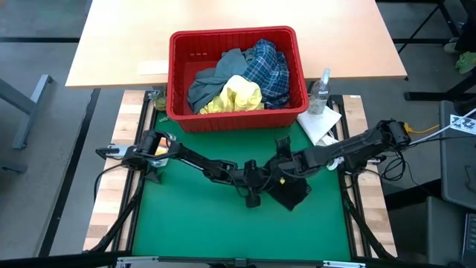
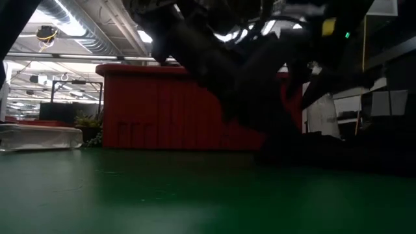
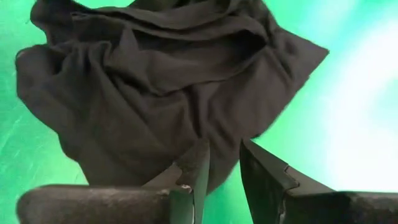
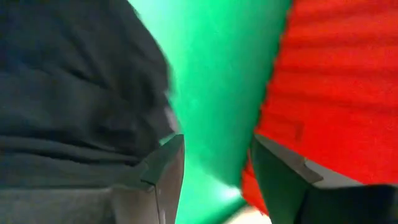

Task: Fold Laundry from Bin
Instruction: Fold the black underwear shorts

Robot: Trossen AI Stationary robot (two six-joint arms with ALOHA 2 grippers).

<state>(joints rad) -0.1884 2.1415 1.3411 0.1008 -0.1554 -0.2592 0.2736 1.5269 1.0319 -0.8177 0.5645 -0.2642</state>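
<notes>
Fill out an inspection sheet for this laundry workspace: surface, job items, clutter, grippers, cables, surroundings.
Surface: green mat on a wooden table.
Job's things: red bin holds a grey-blue garment, a yellow garment and a plaid shirt; a dark garment lies crumpled on the mat.
Clutter: spray bottle and white paper towel right of the bin.
Grippers: left gripper open beside the dark garment; right gripper open, holding nothing, between garment and bin.
Cables: a yellow one near the right arm.
Surroundings: light wooden table behind the bin.
</notes>
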